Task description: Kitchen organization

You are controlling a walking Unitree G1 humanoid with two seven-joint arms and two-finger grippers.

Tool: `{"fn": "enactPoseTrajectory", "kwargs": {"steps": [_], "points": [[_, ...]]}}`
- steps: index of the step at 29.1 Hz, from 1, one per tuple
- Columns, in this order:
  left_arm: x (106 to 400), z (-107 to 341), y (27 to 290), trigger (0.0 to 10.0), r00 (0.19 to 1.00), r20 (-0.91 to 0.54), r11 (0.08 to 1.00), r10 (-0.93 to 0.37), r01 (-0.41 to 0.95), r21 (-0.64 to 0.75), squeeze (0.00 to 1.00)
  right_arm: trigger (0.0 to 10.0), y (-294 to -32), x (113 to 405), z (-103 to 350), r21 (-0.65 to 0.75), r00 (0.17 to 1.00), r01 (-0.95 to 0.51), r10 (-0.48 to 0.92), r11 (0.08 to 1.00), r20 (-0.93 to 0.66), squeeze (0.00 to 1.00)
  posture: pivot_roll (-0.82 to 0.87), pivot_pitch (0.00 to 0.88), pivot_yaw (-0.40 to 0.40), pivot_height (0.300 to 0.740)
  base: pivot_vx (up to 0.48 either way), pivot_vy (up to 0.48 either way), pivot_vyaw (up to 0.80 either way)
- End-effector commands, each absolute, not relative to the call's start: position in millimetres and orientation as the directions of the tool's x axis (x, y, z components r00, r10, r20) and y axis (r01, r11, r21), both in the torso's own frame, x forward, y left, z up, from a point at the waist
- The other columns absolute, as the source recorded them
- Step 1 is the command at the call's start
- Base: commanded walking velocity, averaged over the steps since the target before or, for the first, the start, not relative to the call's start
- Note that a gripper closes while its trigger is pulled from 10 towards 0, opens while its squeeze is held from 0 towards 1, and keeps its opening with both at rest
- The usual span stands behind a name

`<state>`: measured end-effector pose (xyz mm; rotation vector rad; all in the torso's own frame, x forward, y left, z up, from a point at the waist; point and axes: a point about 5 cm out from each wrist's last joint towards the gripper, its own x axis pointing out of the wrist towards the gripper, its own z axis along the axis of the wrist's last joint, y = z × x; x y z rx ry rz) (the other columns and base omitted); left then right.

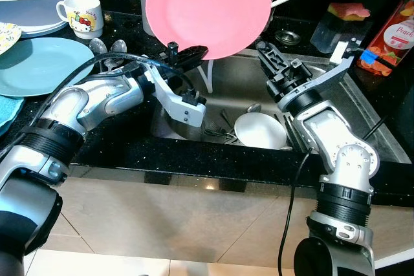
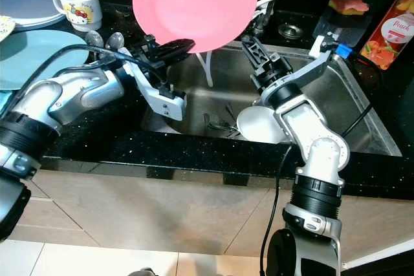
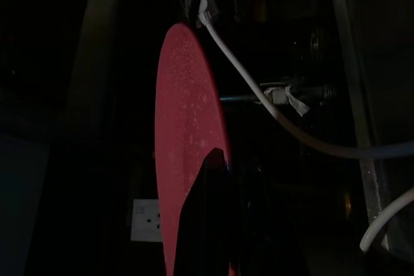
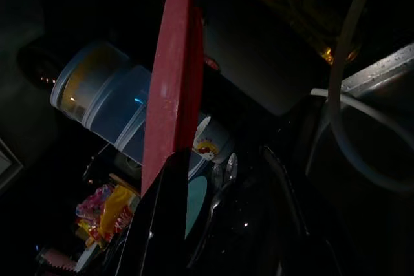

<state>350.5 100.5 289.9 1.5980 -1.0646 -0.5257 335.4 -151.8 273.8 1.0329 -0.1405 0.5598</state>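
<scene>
Two tools, left tool (image 1: 194,53) and right tool (image 1: 264,50), only left one clamped on pink plate (image 1: 207,8) above steel sink (image 1: 362,111) in black speckled counter (image 1: 194,156).

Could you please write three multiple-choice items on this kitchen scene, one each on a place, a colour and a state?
1. Where does the white bowl lie?
A. in the sink
B. on the blue plate
C. on the floor

2. What colour is the raised plate?
A. green
B. pink
C. black

3. How is the left end effector set?
A. open above the mug
B. shut on the pink plate's rim
C. hanging by the floor

Answers: 1 A, the bowl sits in the sink basin beside cutlery. 2 B, the head views show it pink. 3 B, its fingers clamp the plate's lower edge above the sink.
</scene>
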Motion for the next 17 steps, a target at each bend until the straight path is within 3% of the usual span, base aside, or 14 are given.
{"fn": "enactPoseTrajectory", "kwargs": {"steps": [1, 11, 17], "points": [[344.0, 283.4, 85.8, 10.0, 0.435, 0.171, 0.006, -0.884, -0.354, 0.935, 0.0, 10.0, -149.8, 337.2, 274.0, 0.776, 0.855, -0.493, 0.385, 0.394, 0.348, 0.0, 0.24, 0.088, -0.1, 0.74, 0.0, 0.0, 0.0], [337.7, 273.1, 81.2, 10.0, 0.396, 0.127, -0.005, -0.91, -0.315, 0.949, 0.0, 10.0, -140.7, 337.0, 277.0, 0.767, 0.851, -0.5, 0.396, 0.403, 0.346, 0.0, 0.25, 0.09, -0.102, 0.74, 0.0, 0.0, 0.0], [347.2, 281.6, 89.9, 10.0, 0.452, 0.156, -0.008, -0.878, -0.339, 0.941, 0.0, 10.0, -140.5, 334.5, 280.3, 0.753, 0.848, -0.509, 0.392, 0.417, 0.356, 0.0, 0.24, 0.091, -0.102, 0.74, 0.0, 0.0, 0.0]]}}
